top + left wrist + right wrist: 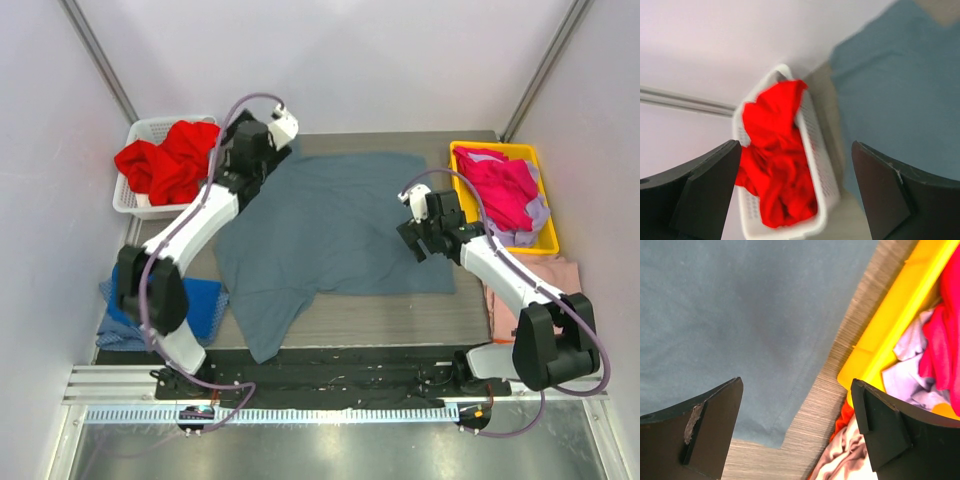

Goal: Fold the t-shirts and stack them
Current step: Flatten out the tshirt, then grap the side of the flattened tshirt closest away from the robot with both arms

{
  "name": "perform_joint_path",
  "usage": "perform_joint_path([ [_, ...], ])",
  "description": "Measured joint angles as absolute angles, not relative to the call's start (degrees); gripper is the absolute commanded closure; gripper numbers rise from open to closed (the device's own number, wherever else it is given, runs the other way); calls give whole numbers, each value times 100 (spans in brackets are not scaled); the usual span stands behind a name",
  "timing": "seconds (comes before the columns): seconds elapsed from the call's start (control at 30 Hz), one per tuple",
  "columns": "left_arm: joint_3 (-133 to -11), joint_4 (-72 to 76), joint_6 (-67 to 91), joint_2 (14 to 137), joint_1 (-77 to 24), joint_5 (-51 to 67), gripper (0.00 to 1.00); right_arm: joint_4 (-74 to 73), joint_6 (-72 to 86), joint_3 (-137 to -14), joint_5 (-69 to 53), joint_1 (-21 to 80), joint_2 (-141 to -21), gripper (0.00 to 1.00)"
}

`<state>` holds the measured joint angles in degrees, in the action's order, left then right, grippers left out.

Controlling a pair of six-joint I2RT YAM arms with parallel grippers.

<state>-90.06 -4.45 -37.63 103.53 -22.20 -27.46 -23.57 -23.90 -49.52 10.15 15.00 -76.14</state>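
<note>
At the near edge, the two arm bases [185, 372] are seen bolted to a rail [330, 412]. Just beyond, on the L side, a royal blue t-shirt [200, 300] is seen lying rumpled at the table [400, 318] edge, partly hidden by the L arm [190, 230]. On the R side a pale pink t-shirt [560, 275] is heaped just beside the near end of the yellow bin [458, 165]. The slate blue-grey t-shirt [330, 225] is laid out mostly flat over the table ctr, w/ one part trailing toward the near edge and its far-L corner hidden under the L arm. The R gripper [418, 240] is held over that shirt's R edge, fingers spread wide, nothing btwn them. In the R wrist view the shirt's hem, bare table and the bin corner are framed btwn the pads [700, 440]. Farther back, the L gripper [243, 148] is held above the shirt's far-L corner, just beside the white basket [130, 205], jaws likewise spread wide and empty. A red t-shirt [168, 160] is piled in the basket, spilling over its rim. In the bin at far R, a magenta t-shirt [500, 185] is heaped on a pale lilac cloth [535, 215].
</note>
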Motion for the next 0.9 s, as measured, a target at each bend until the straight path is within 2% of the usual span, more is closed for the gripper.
perform_joint_path([
  [0.17, -7135, -1490, -3140, 8409, -2764, -2408, 10, -2574, -2226, -5153, 1072, 1529, -7520, 4],
  [0.4, -5688, -2895, -2255, 6936, -3074, -2003, 12, -2825, -2104, -5223, 1212, 1605, -7546, 12],
  [0.57, -4998, -3634, -1691, 5739, -3170, -1417, 13, -3022, -2250, -5006, 1374, 1671, -7533, 12],
  [0.73, -4375, -4191, -1564, 5089, -3437, -788, 15, -3299, -2526, -4663, 1437, 1693, -7317, 12],
  [0.9, -4071, -4571, -1820, 5190, -3811, -250, 18, -3470, -2659, -4633, 1452, 1747, -7262, 12],
])
